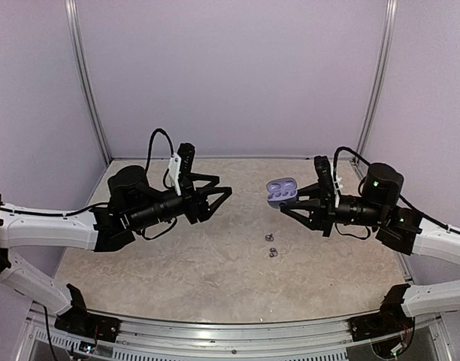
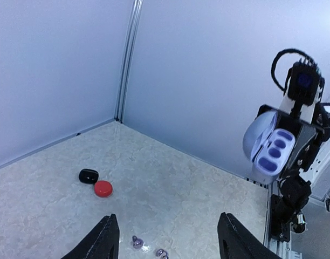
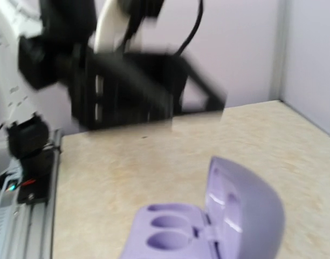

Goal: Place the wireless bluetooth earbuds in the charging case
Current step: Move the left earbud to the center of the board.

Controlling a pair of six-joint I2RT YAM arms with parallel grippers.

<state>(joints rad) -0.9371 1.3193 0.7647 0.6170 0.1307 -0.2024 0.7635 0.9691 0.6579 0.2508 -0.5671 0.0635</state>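
Top external is showing the right end effector [image 1: 292,200] clamping the open charging case [image 1: 281,191] (lavender) while the left end effector [image 2: 167,232] is hovering spread wide, empty.

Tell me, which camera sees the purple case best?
The right wrist view: the open purple case sits up close at the bottom, both wells empty. The left wrist view shows it smaller, held up off the table. The top view shows it tiny in the right tool.
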